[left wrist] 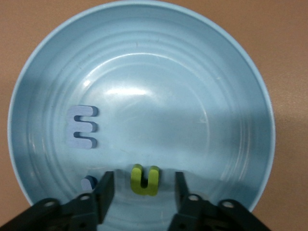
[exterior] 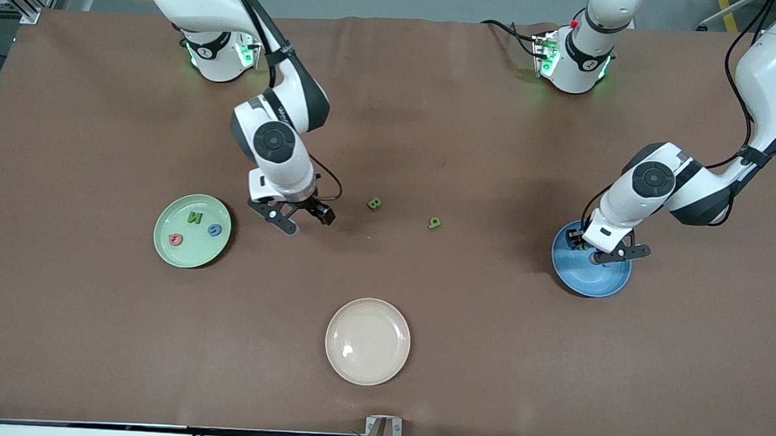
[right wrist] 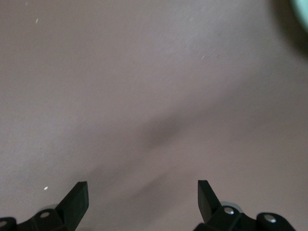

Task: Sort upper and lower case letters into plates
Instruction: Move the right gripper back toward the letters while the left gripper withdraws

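Left wrist view: left end effector (left wrist: 143, 192) released over the blue plate (left wrist: 231, 62), green letter (left wrist: 145, 180) lying free between its fingers. Right end effector (right wrist: 143, 202) spread wide above bare counter (right wrist: 144, 72). Remaining letters (exterior: 374, 203) look light, stiff; pinch flat sides.

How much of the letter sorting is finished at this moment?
Done: three letters lie in the pale mint green plate. The open left gripper, over the blue plate, stands around a yellow-green letter lying there. Left: two green letters on the brown table. The open right gripper holds nothing.

Left tool (left wrist: 144, 192) and right tool (right wrist: 143, 202) both hang spread apart.
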`<act>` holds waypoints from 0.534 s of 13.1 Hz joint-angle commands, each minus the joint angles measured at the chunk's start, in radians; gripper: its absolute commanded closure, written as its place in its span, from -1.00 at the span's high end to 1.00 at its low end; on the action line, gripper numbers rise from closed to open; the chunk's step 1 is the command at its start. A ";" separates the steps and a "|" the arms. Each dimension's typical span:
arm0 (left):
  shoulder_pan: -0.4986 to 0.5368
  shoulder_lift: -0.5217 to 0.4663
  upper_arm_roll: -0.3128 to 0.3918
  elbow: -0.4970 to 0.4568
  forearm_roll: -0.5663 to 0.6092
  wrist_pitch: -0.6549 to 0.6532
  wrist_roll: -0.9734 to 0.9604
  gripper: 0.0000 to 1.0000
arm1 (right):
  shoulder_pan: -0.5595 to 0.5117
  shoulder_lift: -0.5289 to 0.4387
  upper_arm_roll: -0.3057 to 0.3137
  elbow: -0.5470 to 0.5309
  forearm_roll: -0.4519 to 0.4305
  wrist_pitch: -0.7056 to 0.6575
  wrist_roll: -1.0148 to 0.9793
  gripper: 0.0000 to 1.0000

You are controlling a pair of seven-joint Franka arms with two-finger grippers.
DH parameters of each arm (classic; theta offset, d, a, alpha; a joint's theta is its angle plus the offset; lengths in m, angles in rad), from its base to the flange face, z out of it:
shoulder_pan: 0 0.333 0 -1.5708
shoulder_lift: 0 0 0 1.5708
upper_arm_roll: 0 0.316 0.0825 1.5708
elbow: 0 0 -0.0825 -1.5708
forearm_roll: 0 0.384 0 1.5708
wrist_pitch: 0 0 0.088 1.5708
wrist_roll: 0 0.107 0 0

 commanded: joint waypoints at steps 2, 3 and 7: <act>-0.003 -0.005 -0.062 0.008 -0.008 -0.020 -0.028 1.00 | 0.063 0.076 -0.012 0.037 -0.006 0.059 0.106 1.00; -0.003 -0.005 -0.094 0.008 -0.033 -0.049 -0.048 1.00 | 0.083 0.089 -0.014 0.037 -0.006 0.084 0.147 1.00; -0.093 -0.005 -0.202 0.086 -0.182 -0.217 -0.074 1.00 | 0.172 0.096 -0.012 0.037 -0.009 0.095 0.296 1.00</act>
